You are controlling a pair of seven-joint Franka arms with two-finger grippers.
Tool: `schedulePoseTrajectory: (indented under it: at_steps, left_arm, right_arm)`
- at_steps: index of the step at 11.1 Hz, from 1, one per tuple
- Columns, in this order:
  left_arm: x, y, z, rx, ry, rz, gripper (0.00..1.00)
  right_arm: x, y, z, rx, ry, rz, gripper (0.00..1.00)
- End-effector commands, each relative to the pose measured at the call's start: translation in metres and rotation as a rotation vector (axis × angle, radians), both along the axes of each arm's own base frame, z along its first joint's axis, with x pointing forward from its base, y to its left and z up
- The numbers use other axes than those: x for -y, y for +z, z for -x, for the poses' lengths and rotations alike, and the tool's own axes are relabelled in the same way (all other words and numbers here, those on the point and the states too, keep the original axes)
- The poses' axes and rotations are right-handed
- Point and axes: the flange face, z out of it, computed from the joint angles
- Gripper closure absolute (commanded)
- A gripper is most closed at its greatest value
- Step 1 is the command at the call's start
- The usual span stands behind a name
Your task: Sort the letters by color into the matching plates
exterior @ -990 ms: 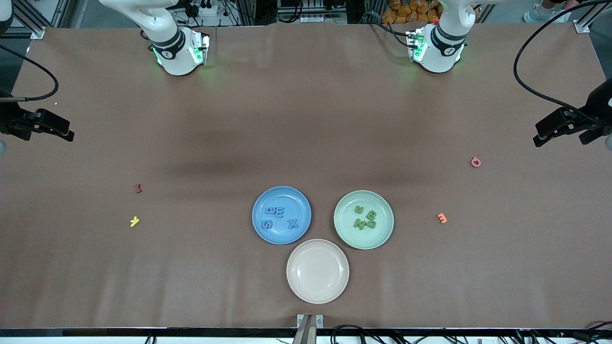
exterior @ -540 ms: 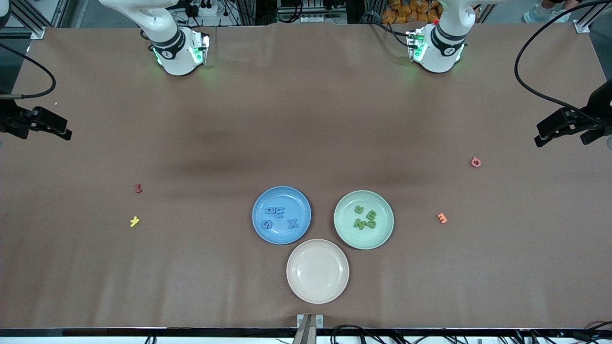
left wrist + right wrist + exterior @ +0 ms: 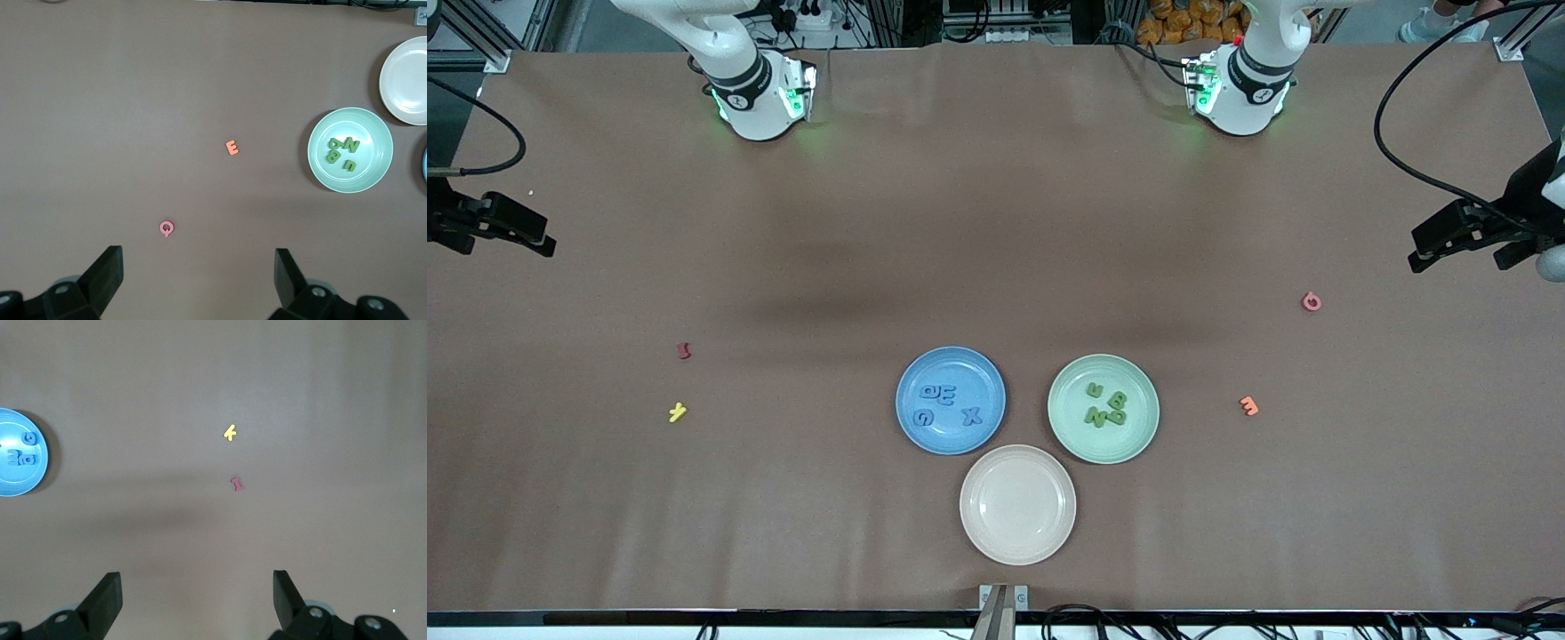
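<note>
Left gripper (image 3: 197,280) wide, empty, over its table end; right gripper (image 3: 197,600) same. Blue letters (image 3: 947,404) in blue plate (image 3: 951,360), green letters (image 3: 1107,407) in mint plate (image 3: 1067,427).

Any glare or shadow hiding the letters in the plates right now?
Front view: soft dark shadow bands cross the table above the blue plate and green plate, none over the blue letters or green letters; faint sheen on the cream plate. Left wrist view: green letters crisp. Right wrist view: blue plate cropped at the edge.
</note>
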Motion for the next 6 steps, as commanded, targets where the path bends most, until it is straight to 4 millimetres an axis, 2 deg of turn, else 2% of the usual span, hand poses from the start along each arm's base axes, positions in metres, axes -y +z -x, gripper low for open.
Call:
schedulePoseTrajectory:
  at_steps: [1, 6]
  left_arm:
    - [0.0002, 0.0015, 0.0009, 0.011, 0.012, -0.028, 0.00]
    - [-0.0034, 0.0066, 0.0032, 0.018, 0.014, -0.028, 0.00]
  right_arm:
    - [0.0004, 0.0044, 0.0056, 0.003, -0.015, 0.014, 0.00]
    - [0.0004, 0.0026, 0.0047, 0.000, -0.013, 0.014, 0.00]
